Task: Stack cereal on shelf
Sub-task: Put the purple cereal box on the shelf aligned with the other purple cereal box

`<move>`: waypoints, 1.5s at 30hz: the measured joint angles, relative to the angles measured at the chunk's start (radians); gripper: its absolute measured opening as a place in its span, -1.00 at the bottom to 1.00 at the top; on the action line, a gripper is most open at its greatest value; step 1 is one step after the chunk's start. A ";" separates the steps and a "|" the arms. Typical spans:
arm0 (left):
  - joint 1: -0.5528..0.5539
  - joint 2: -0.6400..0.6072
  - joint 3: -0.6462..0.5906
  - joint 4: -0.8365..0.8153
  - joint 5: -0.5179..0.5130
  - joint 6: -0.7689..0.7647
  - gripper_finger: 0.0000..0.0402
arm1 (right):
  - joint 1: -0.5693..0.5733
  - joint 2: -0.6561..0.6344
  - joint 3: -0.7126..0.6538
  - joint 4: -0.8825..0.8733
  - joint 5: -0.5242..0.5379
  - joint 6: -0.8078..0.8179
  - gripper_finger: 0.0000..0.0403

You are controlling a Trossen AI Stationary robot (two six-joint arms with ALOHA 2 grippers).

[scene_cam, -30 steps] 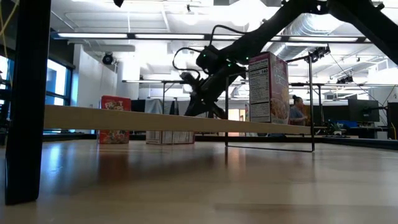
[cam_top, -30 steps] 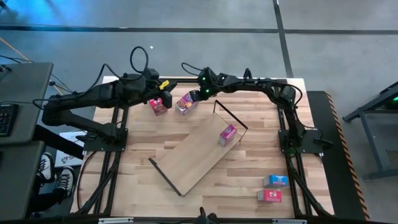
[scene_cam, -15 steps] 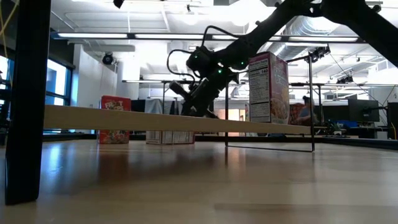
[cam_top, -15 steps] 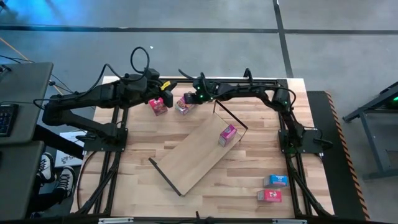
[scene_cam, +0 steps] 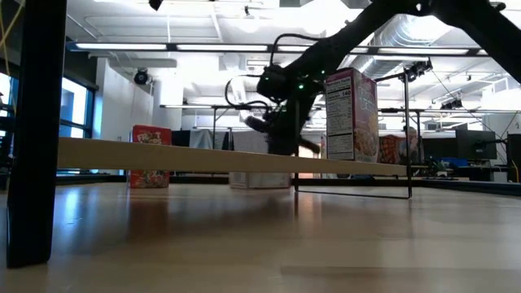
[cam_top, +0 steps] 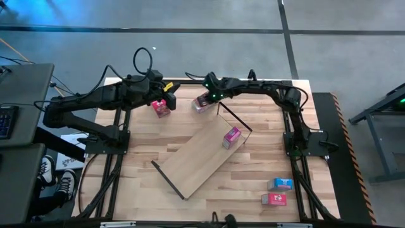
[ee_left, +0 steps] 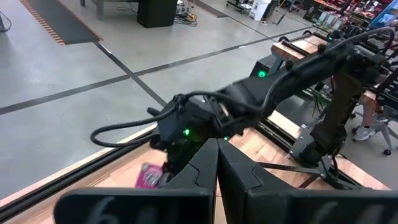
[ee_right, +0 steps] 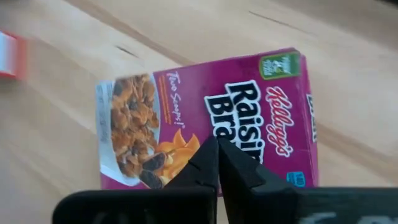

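The shelf (cam_top: 190,161), a light-wood board with black wire ends, lies slantwise mid-table. One magenta cereal box (cam_top: 231,137) stands upright on its right end. My right gripper (cam_top: 207,98) is shut at the far edge over a magenta Raisin Bran box (cam_top: 200,104) that lies flat, front up. My left gripper (cam_top: 171,95) is shut and holds nothing. It hovers by a red-pink box (cam_top: 161,107) that stands on the table. My right gripper comes from above, pointing down. Its shut fingers (ee_right: 205,158) sit on the printed front face (ee_right: 249,106) of the Raisin Bran box, near the middle of that face. The box lies flat on the tabletop.
A blue box (cam_top: 280,183) and a red box (cam_top: 274,199) lie near the table's near right corner. The shelf's black wire frame (cam_top: 235,117) rises just right of my right gripper. Bare tabletop shows at the near left. A room with desks lies beyond the far edge.
My right gripper has moved toward the table's right along the far edge, after a small shift left. The Raisin Bran box has slid with it over the table toward the shelf's wire frame and turned a little. The left arm has kept still.
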 joint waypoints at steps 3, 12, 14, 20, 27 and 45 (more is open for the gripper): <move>0.000 0.000 0.000 0.000 0.000 0.003 -1.00 | -0.027 -0.029 -0.001 -0.148 0.032 -0.096 -1.00; 0.000 0.000 0.000 0.000 0.000 0.024 -1.00 | -0.136 -0.165 -0.156 -0.316 0.123 -0.248 -1.00; 0.000 0.000 0.000 0.000 0.000 0.024 -1.00 | -0.169 -0.220 -0.228 -0.303 0.119 -0.252 -1.00; 0.000 0.000 0.000 0.001 -0.006 0.017 -1.00 | -0.247 -0.420 -0.494 -0.217 0.070 -0.210 -1.00; 0.000 0.000 0.000 0.010 -0.007 0.004 -1.00 | -0.267 -0.669 -0.762 -0.195 0.035 -0.154 -1.00; -0.003 0.077 0.002 0.083 -0.003 -0.039 -1.00 | -0.197 -1.247 -0.845 -0.346 0.023 -0.018 -1.00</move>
